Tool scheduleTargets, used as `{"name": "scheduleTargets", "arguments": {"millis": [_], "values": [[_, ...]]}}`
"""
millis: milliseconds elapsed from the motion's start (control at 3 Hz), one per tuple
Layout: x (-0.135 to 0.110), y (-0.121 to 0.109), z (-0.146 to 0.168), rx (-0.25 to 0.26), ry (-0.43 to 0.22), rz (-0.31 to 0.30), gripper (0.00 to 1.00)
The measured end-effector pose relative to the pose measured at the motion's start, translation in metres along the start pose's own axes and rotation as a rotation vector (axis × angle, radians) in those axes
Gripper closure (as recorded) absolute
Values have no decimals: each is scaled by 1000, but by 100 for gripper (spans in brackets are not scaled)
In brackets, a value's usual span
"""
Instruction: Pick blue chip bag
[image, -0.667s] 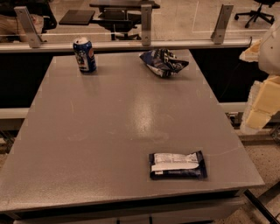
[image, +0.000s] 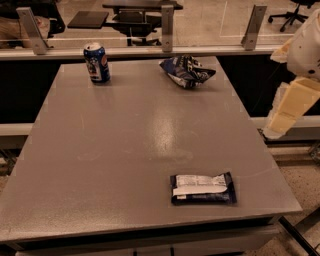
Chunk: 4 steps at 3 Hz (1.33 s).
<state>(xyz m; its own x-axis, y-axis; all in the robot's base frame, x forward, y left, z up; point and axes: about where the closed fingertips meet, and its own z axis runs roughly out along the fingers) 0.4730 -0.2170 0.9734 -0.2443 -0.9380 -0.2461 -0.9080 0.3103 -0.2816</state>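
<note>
The blue chip bag (image: 186, 71) is placed at the table's (image: 125, 150) far edge. The gripper (image: 289, 107) is positioned beyond the right edge; it is fully open.

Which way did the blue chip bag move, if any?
No: the blue chip bag holds its spot right of the soda can; hand hangs right of the table.

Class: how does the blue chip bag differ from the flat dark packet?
The blue chip bag is crumpled and puffy; the flat dark packet lies smooth. The bag sits at the far edge of the table, the packet near the front. Both are dark with white markings. The end effector is beyond the table's right side, touching neither.
</note>
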Motion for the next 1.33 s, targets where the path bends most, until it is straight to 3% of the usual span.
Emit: {"name": "scheduleTargets", "arguments": {"millis": [667, 1333], "values": [[-18, -82, 57, 38, -95, 76, 0], [-30, -158, 112, 25, -131, 198, 0]]}}
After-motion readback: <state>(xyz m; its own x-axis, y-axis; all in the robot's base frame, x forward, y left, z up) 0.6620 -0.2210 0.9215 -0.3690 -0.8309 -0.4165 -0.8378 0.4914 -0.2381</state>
